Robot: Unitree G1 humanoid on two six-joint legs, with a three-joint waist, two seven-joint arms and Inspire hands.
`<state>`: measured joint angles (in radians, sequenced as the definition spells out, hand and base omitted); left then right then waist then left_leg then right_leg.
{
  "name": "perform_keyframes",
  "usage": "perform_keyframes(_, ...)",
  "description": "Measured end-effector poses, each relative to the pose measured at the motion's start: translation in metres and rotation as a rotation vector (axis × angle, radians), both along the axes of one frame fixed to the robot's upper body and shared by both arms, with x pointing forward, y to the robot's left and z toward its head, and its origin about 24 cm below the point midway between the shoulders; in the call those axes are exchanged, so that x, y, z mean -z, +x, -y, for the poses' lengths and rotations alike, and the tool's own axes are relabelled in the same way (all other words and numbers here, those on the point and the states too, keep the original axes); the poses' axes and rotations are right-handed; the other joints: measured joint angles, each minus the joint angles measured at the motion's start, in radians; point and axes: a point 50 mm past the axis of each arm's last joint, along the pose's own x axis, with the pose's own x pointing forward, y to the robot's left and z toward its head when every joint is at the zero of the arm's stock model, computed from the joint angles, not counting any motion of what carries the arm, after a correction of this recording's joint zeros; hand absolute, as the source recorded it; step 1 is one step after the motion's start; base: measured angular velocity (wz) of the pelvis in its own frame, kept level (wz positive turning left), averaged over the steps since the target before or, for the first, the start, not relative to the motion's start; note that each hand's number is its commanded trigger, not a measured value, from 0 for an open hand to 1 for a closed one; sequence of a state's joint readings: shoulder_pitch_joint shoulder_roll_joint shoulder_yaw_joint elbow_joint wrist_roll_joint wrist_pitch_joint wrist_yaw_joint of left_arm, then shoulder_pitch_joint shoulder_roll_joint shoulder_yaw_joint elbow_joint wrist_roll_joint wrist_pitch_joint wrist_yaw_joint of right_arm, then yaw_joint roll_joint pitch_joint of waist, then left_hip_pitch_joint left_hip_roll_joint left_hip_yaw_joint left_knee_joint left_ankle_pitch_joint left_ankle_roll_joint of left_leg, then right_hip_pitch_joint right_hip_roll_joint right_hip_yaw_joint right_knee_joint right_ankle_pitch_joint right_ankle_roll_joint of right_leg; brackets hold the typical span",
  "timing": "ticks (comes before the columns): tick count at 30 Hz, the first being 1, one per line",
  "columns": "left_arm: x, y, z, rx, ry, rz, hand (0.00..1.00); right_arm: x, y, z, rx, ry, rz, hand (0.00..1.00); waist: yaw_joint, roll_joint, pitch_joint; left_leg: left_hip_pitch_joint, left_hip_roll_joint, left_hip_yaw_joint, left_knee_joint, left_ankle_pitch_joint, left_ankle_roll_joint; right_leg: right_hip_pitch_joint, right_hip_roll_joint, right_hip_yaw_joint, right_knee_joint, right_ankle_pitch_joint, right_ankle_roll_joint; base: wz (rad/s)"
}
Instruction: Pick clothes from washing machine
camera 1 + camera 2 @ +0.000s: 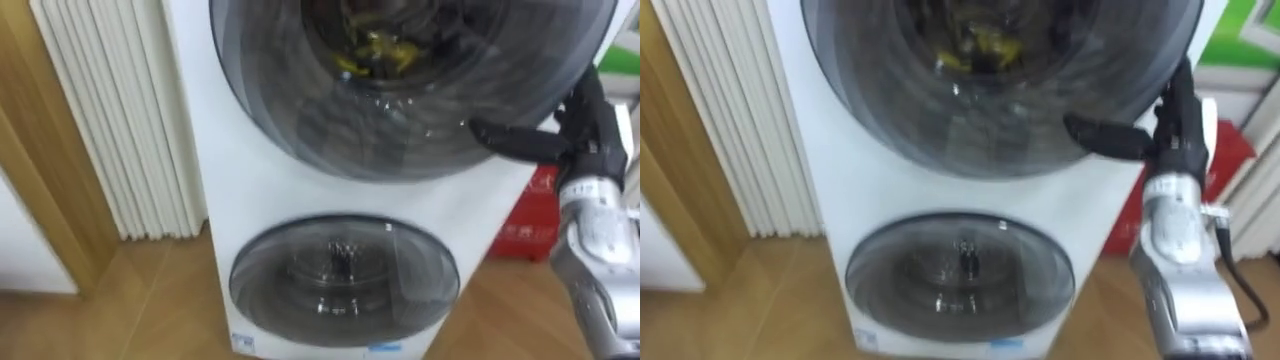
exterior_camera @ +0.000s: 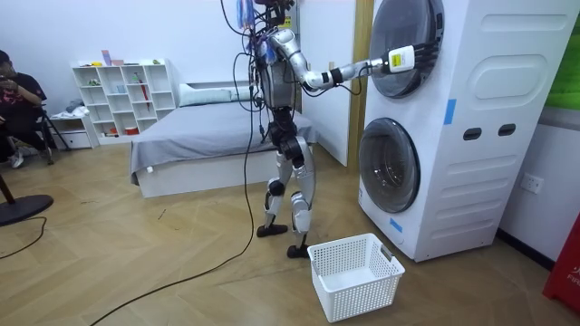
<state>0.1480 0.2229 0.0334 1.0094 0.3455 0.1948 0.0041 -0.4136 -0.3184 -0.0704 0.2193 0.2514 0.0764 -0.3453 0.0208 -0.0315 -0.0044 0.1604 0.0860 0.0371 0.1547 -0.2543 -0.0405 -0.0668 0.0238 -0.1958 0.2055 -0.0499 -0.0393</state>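
Note:
The stacked washing machine [image 2: 453, 136] fills my eye views, and I stand right before it. Its upper round door [image 1: 400, 120] is closed; yellow cloth [image 1: 380, 55] shows through the dark glass among darker clothes. My right hand [image 1: 585, 125] is raised at that door's right edge, open, its fingers pointing up and its thumb [image 1: 510, 140] lying straight across the rim. In the room view the right arm reaches out to the upper door with the hand [image 2: 401, 59] on it. The lower door [image 1: 345, 280] is closed too.
A white laundry basket [image 2: 353, 272] stands on the wooden floor by my feet. A white ribbed panel [image 1: 120, 120] is left of the machine, a red thing [image 1: 525, 215] right of it. A bed [image 2: 208, 136] and a seated person [image 2: 18, 100] are behind me.

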Motion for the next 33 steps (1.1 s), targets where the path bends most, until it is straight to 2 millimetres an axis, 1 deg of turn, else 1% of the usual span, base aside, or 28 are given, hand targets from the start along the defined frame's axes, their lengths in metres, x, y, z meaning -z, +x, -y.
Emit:
perform_keyframes(1,0.0,0.0,0.0,0.001,-0.005,0.0,0.0,0.0,0.0,0.0,0.0,0.0,0.0,0.0,0.003,0.004,-0.0019,0.0,0.001,0.0,0.0,0.0,-0.001,0.0,0.001,0.0,0.0,0.0,-0.001,0.0)
perform_keyframes(3,0.0,0.001,0.001,0.002,-0.012,0.002,0.0,0.0,0.0,0.0,0.0,-0.001,-0.001,0.0,0.006,0.009,-0.0009,0.001,0.001,0.0,0.0,0.001,0.0,0.0,0.001,0.0,0.001,0.006,-0.01,0.0)
perform_keyframes(4,0.0,0.002,0.001,0.003,-0.013,0.006,0.0,0.0,0.0,-0.001,0.001,-0.001,-0.002,0.0,0.006,0.01,0.0002,0.001,0.002,0.0,0.0,0.002,0.0,0.0,0.001,0.0,0.001,0.006,-0.01,0.0)
perform_keyframes(7,0.0,0.003,0.001,-0.007,-0.019,0.013,0.0,0.001,0.0,-0.001,0.015,0.001,-0.001,0.0,0.007,0.01,0.0007,0.001,0.002,0.003,-0.002,0.002,0.0,0.0,0.001,-0.001,0.001,0.004,-0.008,0.0)
perform_keyframes(12,-0.001,0.006,0.003,-0.01,-0.027,0.023,0.0,0.001,-0.001,0.001,0.035,0.013,0.001,0.0,0.006,0.006,0.002,-0.003,0.001,0.023,0.0,0.002,0.001,-0.005,-0.002,0.0,0.0,0.0,-0.004,0.0)
perform_keyframes(14,-0.002,0.009,0.004,-0.003,-0.031,0.038,0.0,0.001,-0.001,0.001,0.038,0.015,-0.001,0.0,0.006,0.005,0.002,-0.004,0.001,0.044,0.004,0.002,0.001,-0.006,-0.004,0.002,0.0,-0.001,-0.003,-0.02)
perform_keyframes(21,-0.004,0.022,0.006,-0.007,-0.043,0.078,0.0,0.001,0.0,0.001,0.032,0.014,-0.007,0.0,0.0,0.005,0.002,-0.008,0.002,0.046,0.007,0.002,0.001,-0.006,-0.004,0.0,-0.003,-0.003,-0.002,-0.01)
perform_keyframes(27,-0.004,0.025,0.006,-0.005,-0.058,0.086,0.0,-0.002,0.0,-0.002,-0.012,0.005,-0.002,0.0,-0.008,0.006,0.0019,-0.01,0.002,0.068,0.007,0.002,0.001,-0.012,-0.003,0.006,0.0,-0.004,-0.001,-0.03)
perform_keyframes(29,-0.004,0.026,0.006,-0.002,-0.068,0.082,0.0,-0.007,0.0,-0.006,-0.054,0.004,0.005,0.0,-0.018,0.007,0.0021,-0.014,0.002,0.076,0.007,0.002,0.001,-0.023,-0.003,0.005,0.004,-0.003,-0.003,-0.1)
perform_keyframes(33,-0.004,0.028,0.007,0.006,-0.086,0.089,0.0,-0.008,0.0,-0.01,-0.121,-0.004,-0.001,0.0,-0.018,0.008,0.0014,-0.009,0.006,0.099,0.007,0.002,0.001,-0.025,0.002,0.012,0.004,-0.002,-0.006,-0.16)
